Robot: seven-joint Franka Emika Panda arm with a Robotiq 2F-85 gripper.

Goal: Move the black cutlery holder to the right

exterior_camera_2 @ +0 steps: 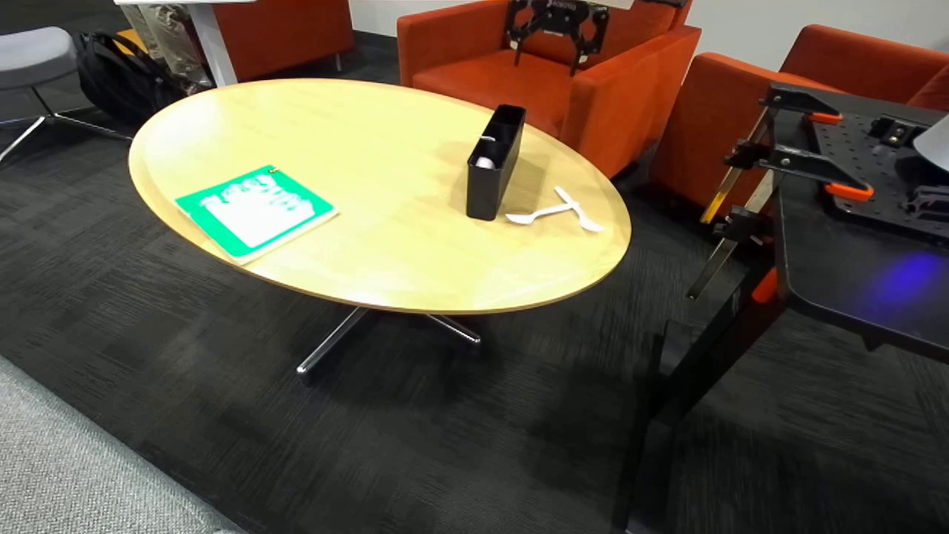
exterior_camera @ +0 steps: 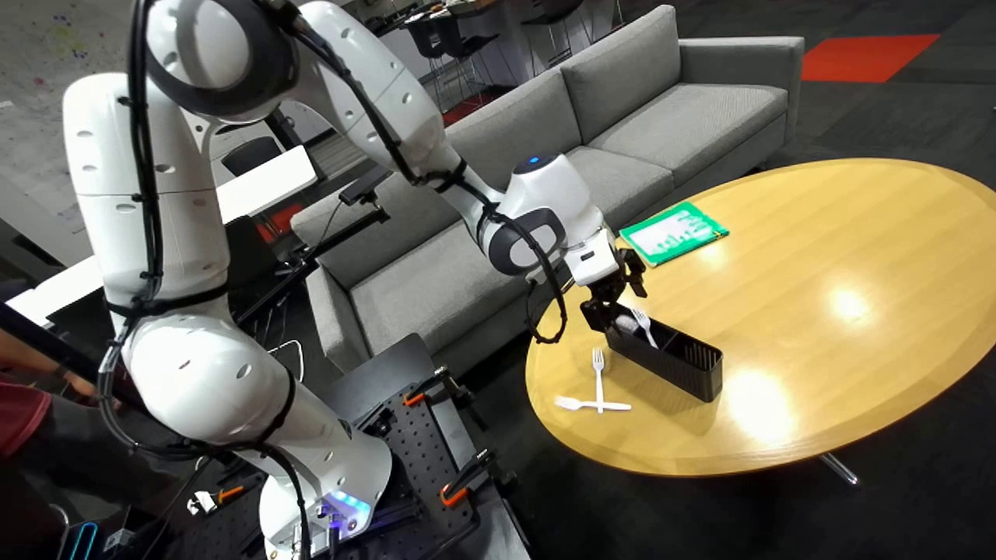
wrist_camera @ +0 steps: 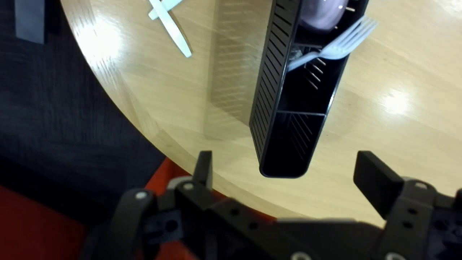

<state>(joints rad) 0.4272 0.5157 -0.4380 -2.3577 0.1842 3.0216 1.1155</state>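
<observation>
The black cutlery holder is a long narrow box with slatted sides and compartments. It stands upright on the wooden table in both exterior views (exterior_camera: 671, 364) (exterior_camera_2: 486, 191), and it also shows in the wrist view (wrist_camera: 269, 86). A white fork (wrist_camera: 335, 47) lies across it and a pale rounded thing (wrist_camera: 321, 14) sits in one compartment. My gripper (wrist_camera: 283, 159) is open and empty. In the wrist view its fingers are to either side of the holder's near end, apart from it. In both exterior views the gripper (exterior_camera: 620, 303) (exterior_camera_2: 546, 67) is above the table; its exact height over the holder is hard to tell.
Crossed white plastic cutlery (exterior_camera: 599, 404) (exterior_camera_2: 567, 208) lies beside the holder, near the table's edge. A green booklet (exterior_camera: 675, 233) (exterior_camera_2: 256, 206) lies farther along the oval table (exterior_camera: 840, 249). A grey sofa (exterior_camera: 498, 225) and an orange armchair (exterior_camera_2: 497, 85) stand around the table.
</observation>
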